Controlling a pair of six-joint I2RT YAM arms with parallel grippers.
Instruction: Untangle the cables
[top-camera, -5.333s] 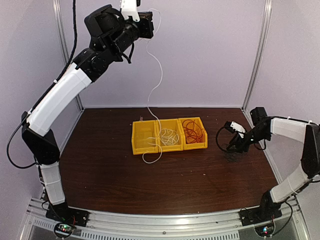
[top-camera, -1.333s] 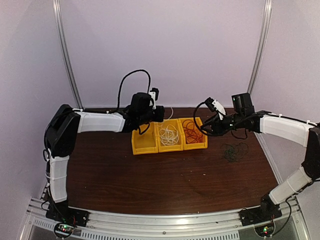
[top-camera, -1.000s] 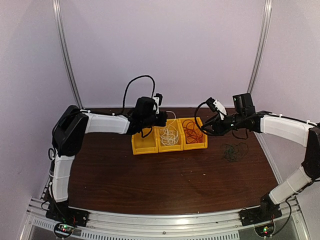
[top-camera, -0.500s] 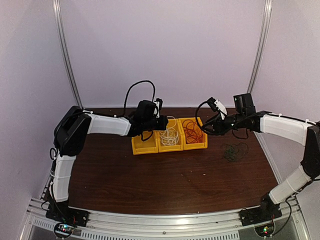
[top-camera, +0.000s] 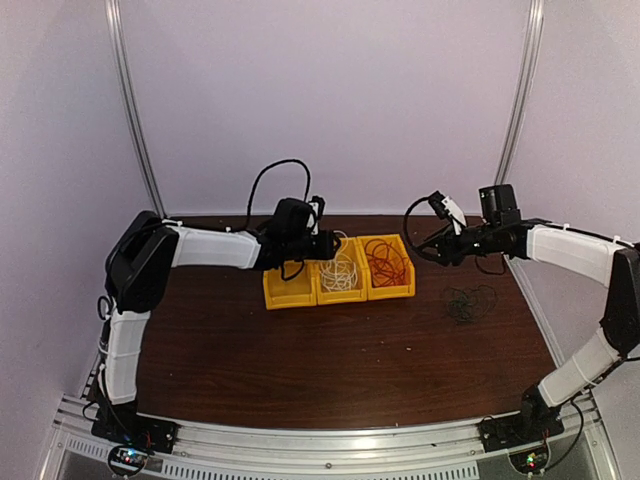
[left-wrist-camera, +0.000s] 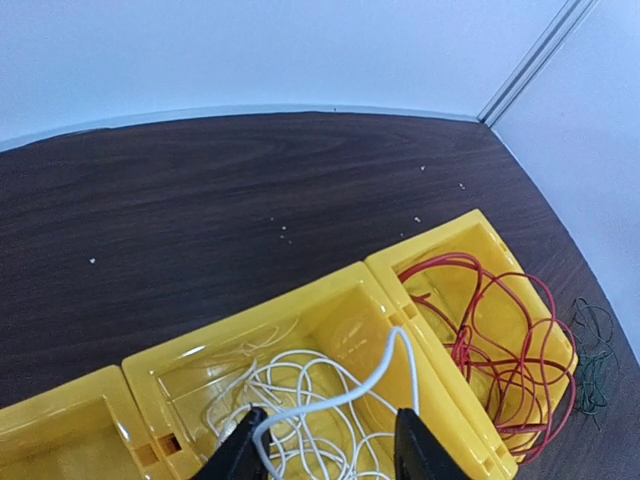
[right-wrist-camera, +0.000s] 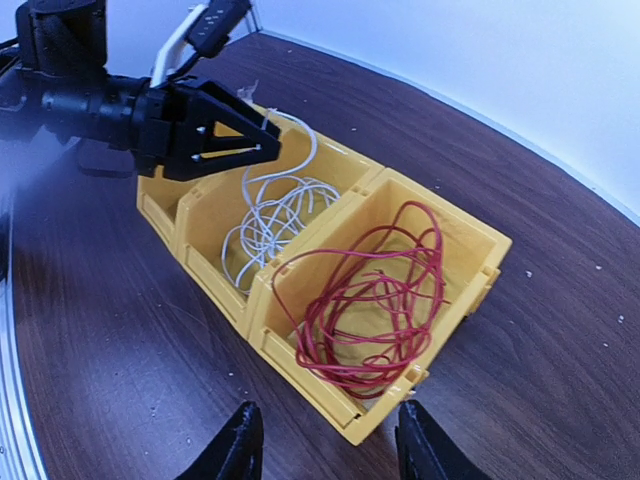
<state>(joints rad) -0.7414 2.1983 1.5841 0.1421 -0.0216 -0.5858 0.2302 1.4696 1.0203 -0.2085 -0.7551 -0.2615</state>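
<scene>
White cable in middle bin; left gripper jaws apart.
Red cable in right bin; dark green cable on table, right. Limp, light: pinch one loop. Right gripper spread, empty.

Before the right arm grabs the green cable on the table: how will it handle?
Probably floppy: the green cable lies in thin loose loops flat on the table, so it should dangle, not hold shape. Likely very light, being thread-thin. Loops overlap, so it may lift as one clump.
</scene>
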